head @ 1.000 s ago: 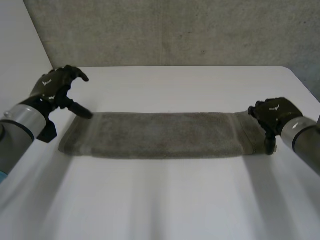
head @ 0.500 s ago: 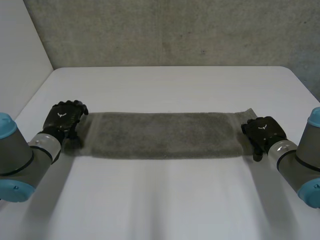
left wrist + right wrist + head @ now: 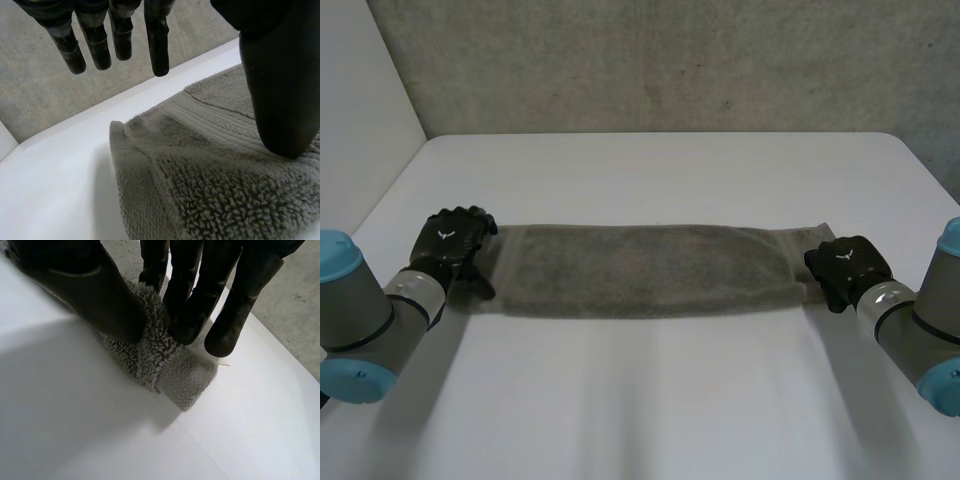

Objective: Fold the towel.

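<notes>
Both arms are now sitting lower and closer in than a second ago. The left robot hand, which was lifted off the far corner, is now lying at the left end of the grey terry towel, and the towel's right end is bunching narrower at the right robot hand.

The towel is lying flat as a long strip across the middle of the white table, its long axis running from one robot hand to the other, with one hand at each short end. In the right wrist view, the right robot hand is pinching the end of the cloth between its thumb and fingers, so it is gripping the towel. The left robot hand is not gripping: its fingers are hanging straight above the cloth, clear of it, while only the thumb is resting on the pile.

Bringing one short end over to the other is probably coming next, and it is going along that axis. The right side is looking ready to travel along it, while the left is needing to close first.

The table is looking smooth and bare all round the strip, leaving room to fold. A rough grey wall is standing behind the far edge.
</notes>
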